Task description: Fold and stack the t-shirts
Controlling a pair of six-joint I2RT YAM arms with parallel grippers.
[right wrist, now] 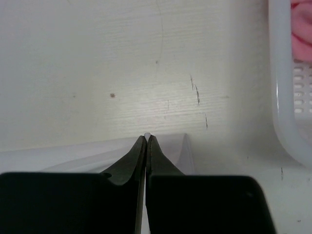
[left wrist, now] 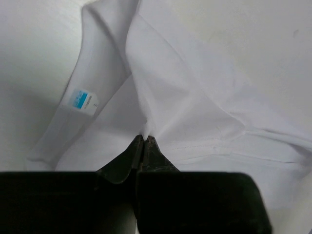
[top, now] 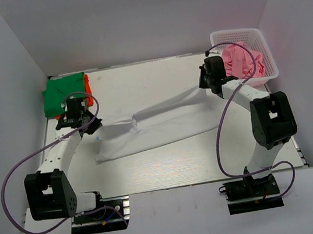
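- The left tool was pinching a fold of the white t-shirt near its neck label; the right tool was pinching the shirt's other end
- The white t-shirt lay stretched between them across the worktop
- The green t-shirt lay folded at the far left corner, the orange t-shirt showing at its right edge; the pink t-shirt sat crumpled in the basket at the far right

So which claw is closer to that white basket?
Right. The right claw is beside the basket; the left claw is across the table by the green t-shirt. Both pinch the white t-shirt.
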